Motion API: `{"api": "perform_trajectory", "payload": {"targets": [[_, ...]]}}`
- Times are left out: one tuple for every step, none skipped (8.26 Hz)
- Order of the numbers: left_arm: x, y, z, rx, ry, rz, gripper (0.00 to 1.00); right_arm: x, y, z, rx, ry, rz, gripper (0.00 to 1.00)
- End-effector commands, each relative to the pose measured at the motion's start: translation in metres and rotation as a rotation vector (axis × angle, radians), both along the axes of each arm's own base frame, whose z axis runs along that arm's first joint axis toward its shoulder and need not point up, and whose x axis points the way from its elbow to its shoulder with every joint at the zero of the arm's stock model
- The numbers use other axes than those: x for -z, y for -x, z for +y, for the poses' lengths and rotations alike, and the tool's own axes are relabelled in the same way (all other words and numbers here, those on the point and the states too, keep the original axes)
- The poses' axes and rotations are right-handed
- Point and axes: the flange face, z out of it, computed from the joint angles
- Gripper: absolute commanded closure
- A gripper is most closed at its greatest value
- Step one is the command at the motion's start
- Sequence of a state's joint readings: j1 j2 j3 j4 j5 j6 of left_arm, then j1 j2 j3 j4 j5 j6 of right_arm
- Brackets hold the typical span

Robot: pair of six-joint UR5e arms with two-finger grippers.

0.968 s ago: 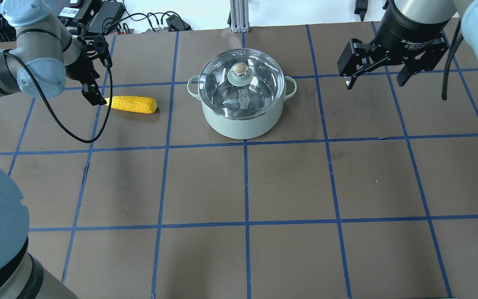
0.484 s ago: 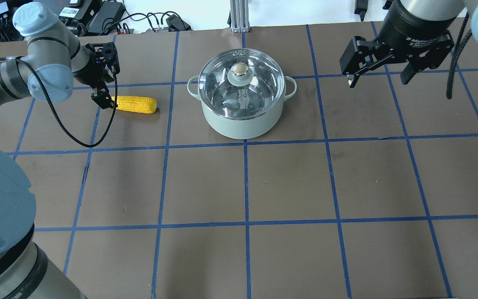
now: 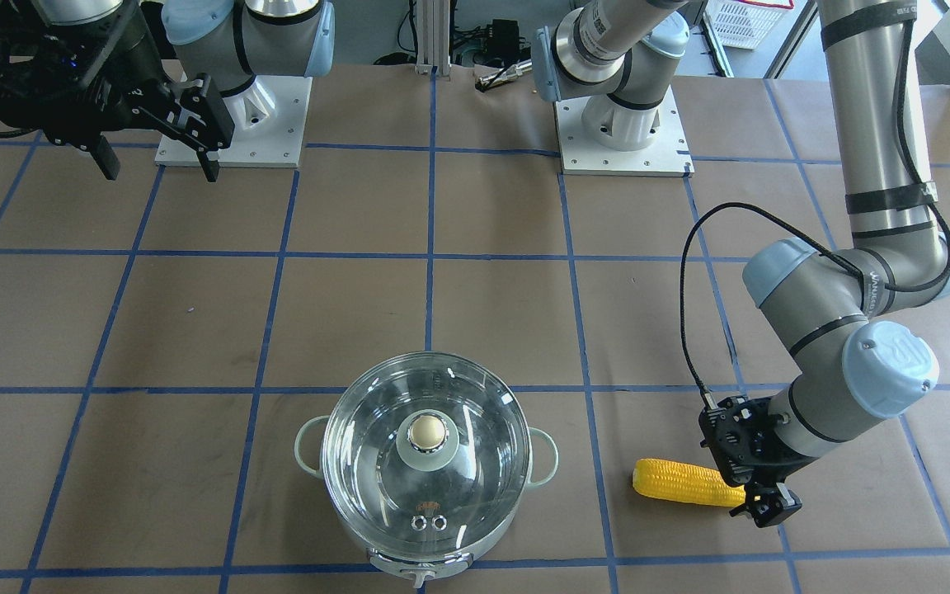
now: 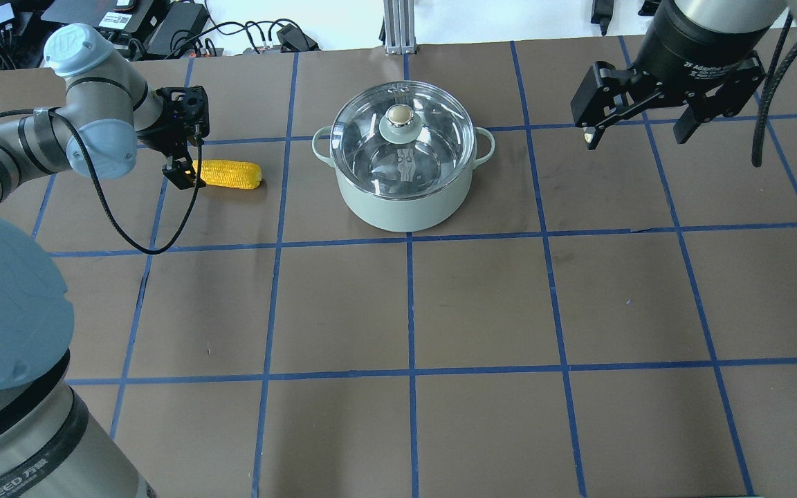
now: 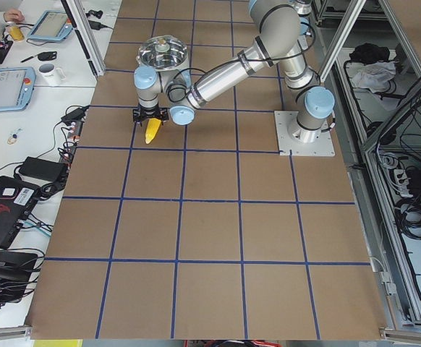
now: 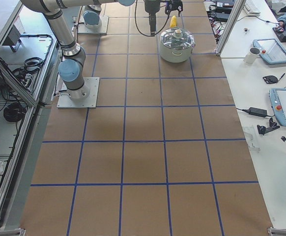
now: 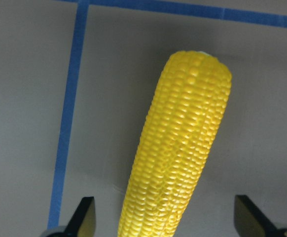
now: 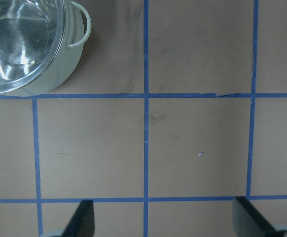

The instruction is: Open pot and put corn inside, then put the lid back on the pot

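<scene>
The mint-green pot (image 4: 405, 204) stands at the back middle of the table with the glass lid (image 4: 433, 149) on it. The pot and the lid's beige knob (image 3: 427, 431) also show in the front view. The yellow corn (image 4: 232, 174) lies flat to the pot's left. My left gripper (image 4: 189, 162) is open, low over the corn's pointed end. In the left wrist view the corn (image 7: 183, 148) runs between its two fingertips (image 7: 84, 217) with a gap on each side. My right gripper (image 4: 637, 131) is open and empty, held high to the right of the pot.
The table is brown paper with a grid of blue tape (image 4: 409, 304). The two arm bases (image 3: 232, 124) stand at the robot's side. Cables and electronics (image 4: 163, 28) lie beyond the far edge. The right wrist view shows the pot's handle (image 8: 82, 27) at its top left.
My left gripper has moved right, from beside the corn's pointed tip to over that end. My right gripper has shifted slightly right and stayed open.
</scene>
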State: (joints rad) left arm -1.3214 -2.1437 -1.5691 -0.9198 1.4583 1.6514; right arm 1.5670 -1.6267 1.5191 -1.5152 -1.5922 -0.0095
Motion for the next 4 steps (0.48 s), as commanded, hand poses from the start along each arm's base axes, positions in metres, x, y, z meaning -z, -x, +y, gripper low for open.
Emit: {"api": "perform_trajectory", "payload": {"targets": [[0.007, -0.001, 0.0, 0.041, -0.005, -0.002, 0.0, 0.003, 0.0, 0.001, 0.007, -0.027, -0.006, 0.0], [0.009, -0.001, 0.0, 0.05, -0.007, -0.003, 0.0, 0.004, 0.0, 0.0, 0.007, -0.023, -0.009, 0.0], [0.015, 0.001, -0.001, 0.054, -0.013, 0.005, 0.0, 0.004, 0.001, -0.001, 0.009, -0.014, -0.003, 0.0], [0.021, 0.001, -0.002, 0.075, -0.019, 0.004, 0.0, 0.004, -0.001, -0.002, 0.008, -0.012, -0.012, 0.0]]}}
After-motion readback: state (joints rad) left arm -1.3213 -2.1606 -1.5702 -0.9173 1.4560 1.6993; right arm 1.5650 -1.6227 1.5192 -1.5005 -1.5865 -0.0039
